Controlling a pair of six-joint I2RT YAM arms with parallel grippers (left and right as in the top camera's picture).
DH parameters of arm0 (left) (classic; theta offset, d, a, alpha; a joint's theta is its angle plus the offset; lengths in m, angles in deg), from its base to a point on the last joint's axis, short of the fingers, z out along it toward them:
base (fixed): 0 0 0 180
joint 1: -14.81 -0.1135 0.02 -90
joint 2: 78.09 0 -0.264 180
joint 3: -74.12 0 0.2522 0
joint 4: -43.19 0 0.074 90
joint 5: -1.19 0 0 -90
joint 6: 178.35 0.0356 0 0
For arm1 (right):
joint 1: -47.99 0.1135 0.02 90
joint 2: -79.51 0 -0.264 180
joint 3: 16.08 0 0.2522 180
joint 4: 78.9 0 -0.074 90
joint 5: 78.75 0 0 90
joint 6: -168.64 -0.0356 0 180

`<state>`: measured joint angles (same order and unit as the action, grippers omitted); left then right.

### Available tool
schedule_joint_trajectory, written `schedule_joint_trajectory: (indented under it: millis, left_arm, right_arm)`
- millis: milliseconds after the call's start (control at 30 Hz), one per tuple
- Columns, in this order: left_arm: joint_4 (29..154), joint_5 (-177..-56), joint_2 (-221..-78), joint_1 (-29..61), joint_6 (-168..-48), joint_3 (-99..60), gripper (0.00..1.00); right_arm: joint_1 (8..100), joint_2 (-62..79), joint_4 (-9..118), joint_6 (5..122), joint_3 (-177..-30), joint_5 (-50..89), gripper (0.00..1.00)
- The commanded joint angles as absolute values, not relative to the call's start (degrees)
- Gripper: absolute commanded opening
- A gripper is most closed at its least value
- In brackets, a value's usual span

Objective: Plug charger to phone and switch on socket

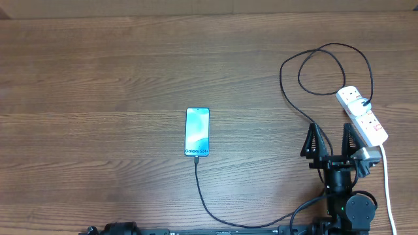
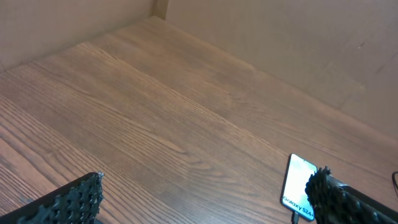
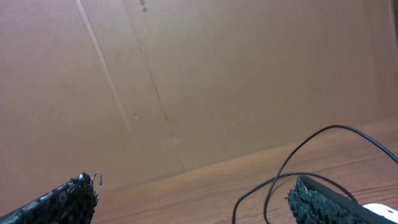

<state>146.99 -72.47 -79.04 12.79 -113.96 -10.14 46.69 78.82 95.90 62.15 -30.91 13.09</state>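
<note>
The phone (image 1: pixel 197 132) lies flat mid-table, screen lit, "Galaxy S24+" text at its near end. The charger cable (image 1: pixel 201 189) meets the phone's near edge, runs along the front of the table, loops at the back right (image 1: pixel 307 65) and ends in a white plug (image 1: pixel 364 104) seated in the socket strip (image 1: pixel 366 121). My right gripper (image 1: pixel 331 140) is open and empty, just left of the strip. In the left wrist view my left gripper (image 2: pixel 208 180) is open and empty, with the phone (image 2: pixel 298 183) ahead to its right. The right wrist view shows my right gripper (image 3: pixel 193 185) open, with the cable (image 3: pixel 292 158) ahead.
The strip's thick white cord (image 1: pixel 386 183) runs down the right side toward the table's front edge. A brown cardboard wall (image 3: pixel 186 81) stands behind the table. The left arm's base (image 1: pixel 111 230) sits at the front edge.
</note>
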Motion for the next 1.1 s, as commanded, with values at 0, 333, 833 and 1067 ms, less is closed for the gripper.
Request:
schedule_joint_trajectory:
  millis: [0, 333, 833, 1067]
  left_arm:
    - [146.78, -71.91, -78.34, 12.49, -114.77, -10.25, 1.00]
    - [146.78, -71.91, -78.34, 12.49, -114.77, -10.25, 0.99]
    - [146.78, -71.91, -78.34, 12.49, -114.77, -10.25, 0.99]
    - [146.78, -71.91, -78.34, 12.49, -114.77, -10.25, 0.99]
  right_arm:
    - [46.91, 79.34, 94.52, 62.02, -30.29, 11.98, 1.00]
    - [45.70, 79.34, 82.52, 62.70, -30.27, 10.62, 1.00]
    - [45.51, 79.34, 82.52, 62.61, -30.29, 10.89, 1.00]
    - [45.51, 79.34, 82.52, 62.61, -30.29, 10.86, 1.00]
